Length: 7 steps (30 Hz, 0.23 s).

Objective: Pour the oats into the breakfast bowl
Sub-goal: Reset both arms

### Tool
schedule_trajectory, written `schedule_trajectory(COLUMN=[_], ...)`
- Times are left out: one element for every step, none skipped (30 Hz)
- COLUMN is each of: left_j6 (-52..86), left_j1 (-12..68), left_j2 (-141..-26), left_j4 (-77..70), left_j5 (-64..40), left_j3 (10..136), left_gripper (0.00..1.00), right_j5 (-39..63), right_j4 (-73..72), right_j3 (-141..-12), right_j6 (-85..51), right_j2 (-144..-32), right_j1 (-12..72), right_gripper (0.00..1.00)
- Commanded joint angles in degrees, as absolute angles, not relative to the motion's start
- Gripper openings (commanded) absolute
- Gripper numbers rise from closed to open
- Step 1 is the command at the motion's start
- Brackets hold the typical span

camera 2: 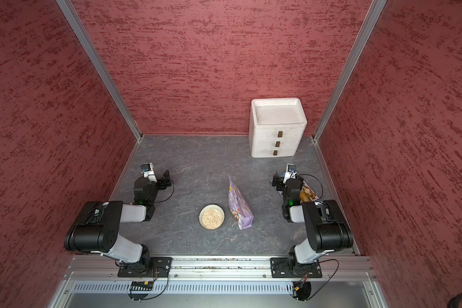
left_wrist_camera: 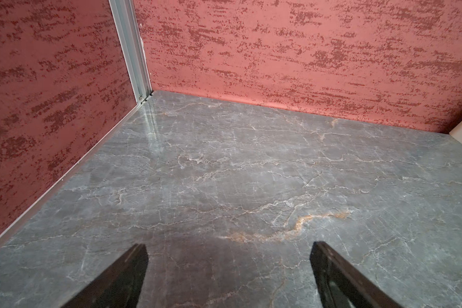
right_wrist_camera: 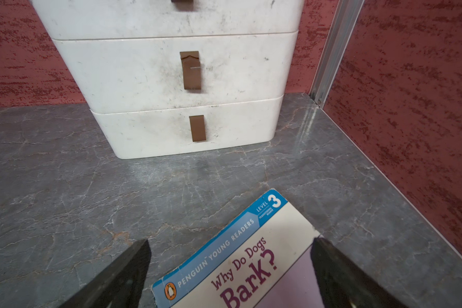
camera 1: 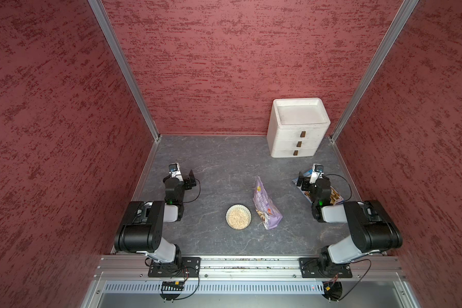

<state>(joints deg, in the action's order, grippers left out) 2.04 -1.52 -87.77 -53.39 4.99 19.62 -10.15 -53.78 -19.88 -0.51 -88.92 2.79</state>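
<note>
Both claws [left_wrist_camera: 229,244] [right_wrist_camera: 231,240] splayed, arms [camera 1: 144,226] [camera 1: 368,229] folded.

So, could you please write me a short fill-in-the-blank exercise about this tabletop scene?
1. The small round white bowl holds pale beige ____.
2. The white box with brown tab handles by the back wall has ____ drawers.
3. The open right gripper hovers over a blue-and-white paperback ____ about dogs.
4. The lilac-purple foil pouch stands on the ____ side of the bowl.

Missing words: oats; three; book; right.
</note>
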Motion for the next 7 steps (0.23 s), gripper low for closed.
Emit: schedule_trajectory(left_j6=[1.3, 1.1, 1.1, 1.0, 1.0, 1.0, 1.1], left_j1=[-1.2, -1.0, -1.1, -1.0, -1.1, -1.1, -1.1], left_j2=[-87.5, -87.6, -87.6, -87.6, -87.6, -87.6, -87.6], left_j4=[-55.0, -54.9, -54.8, -54.8, -54.8, -54.8, -54.8], left_j5=[5.5, 5.5, 5.5, 5.5, 5.5, 5.5, 5.5], left_j3=[20.0, 20.1, 20.1, 20.1, 20.1, 20.2, 20.1], left_gripper=[1.00, 1.00, 1.00, 1.00, 1.00, 1.00, 1.00], right_j5=[-8.2, -8.0, -8.0, -7.8, -7.9, -7.8, -7.4], right_j4=[-54.5, -54.0, -54.2, -53.7, -54.0, -54.2, -54.4], right_j3=[-21.2, -21.4, -21.4, -21.5, -21.5, -21.3, -21.3], right_j6=[0.4, 0.4, 0.4, 0.4, 0.4, 0.5, 0.7], right_j2=[-88.7, -88.8, -88.9, -88.8, -88.9, -88.7, -88.7], right_j1=[2.6, 2.6, 2.6, 2.6, 2.6, 2.6, 2.6], right_gripper=[0.99, 0.99, 0.99, 0.99, 0.99, 0.99, 0.99])
